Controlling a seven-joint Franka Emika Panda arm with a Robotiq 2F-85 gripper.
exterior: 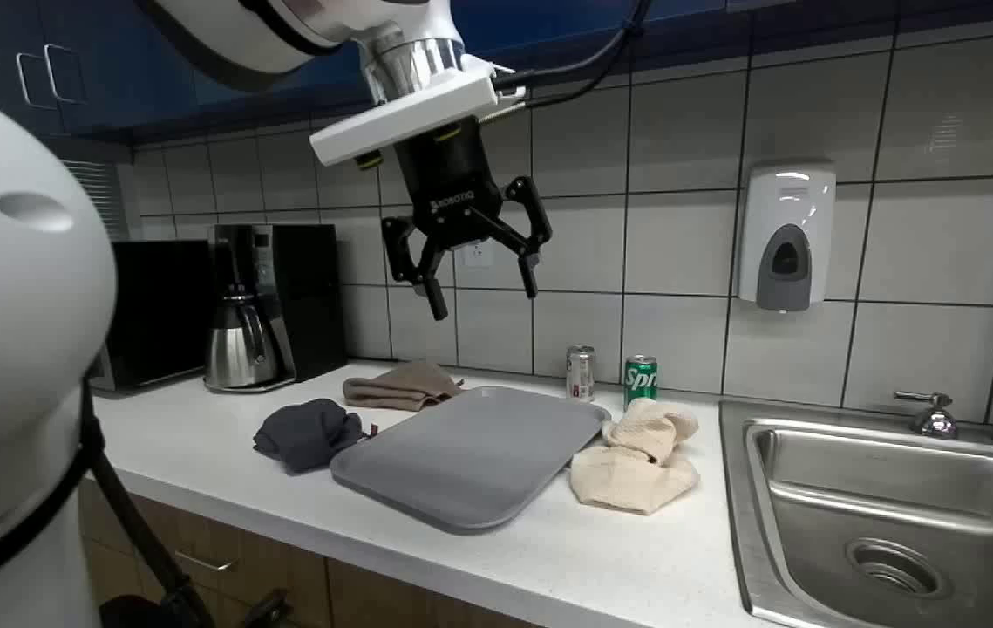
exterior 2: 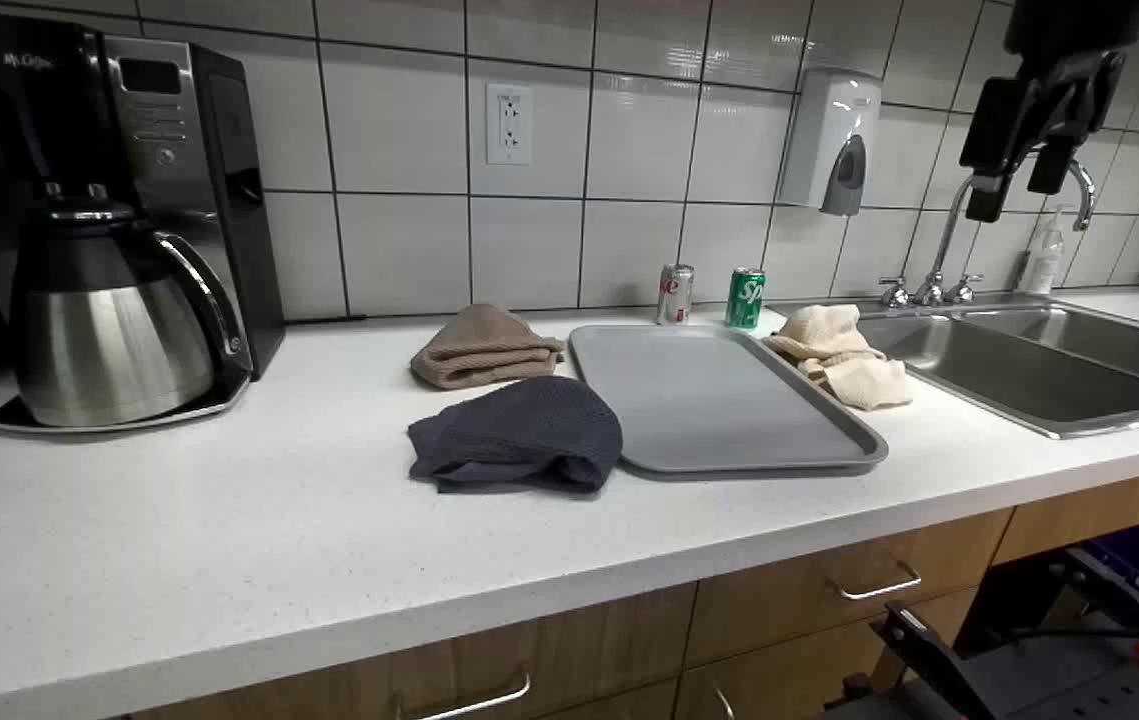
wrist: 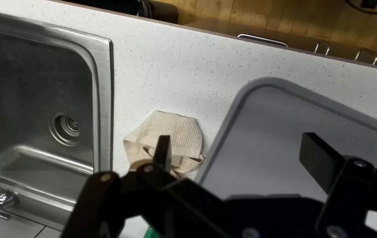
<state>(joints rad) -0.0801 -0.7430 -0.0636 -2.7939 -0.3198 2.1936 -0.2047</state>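
Claw (exterior: 484, 295) spread, holding nothing, well above surface (exterior: 200, 445); gray tray (exterior: 479, 453) flat, likely for stability; cream cloth (exterior: 634, 475) beside; cans (exterior: 580, 373) near wall (exterior: 679, 244), presumably out of way.

Gripper (exterior: 485, 296): "ROBOTIQ" in pale capitals across the front of the black body, a small logo mark just ahead of the word; readable in an exterior view.
Coffee maker (exterior 2: 169, 170): "Mr. Coffee" in pale letters on the upper black front; the marks around the panel buttons are too small to read.
Green can (exterior: 641, 380): white brand lettering, "Spr" legible, the rest running out of sight around the curve.
Silver can (exterior 2: 675, 294): red lettering, only an "e" clear.
Soap dispenser (exterior: 788, 235): a label near the top, too small to read.
Sink (exterior: 740, 506): a faint mark on the inner back wall, illegible.
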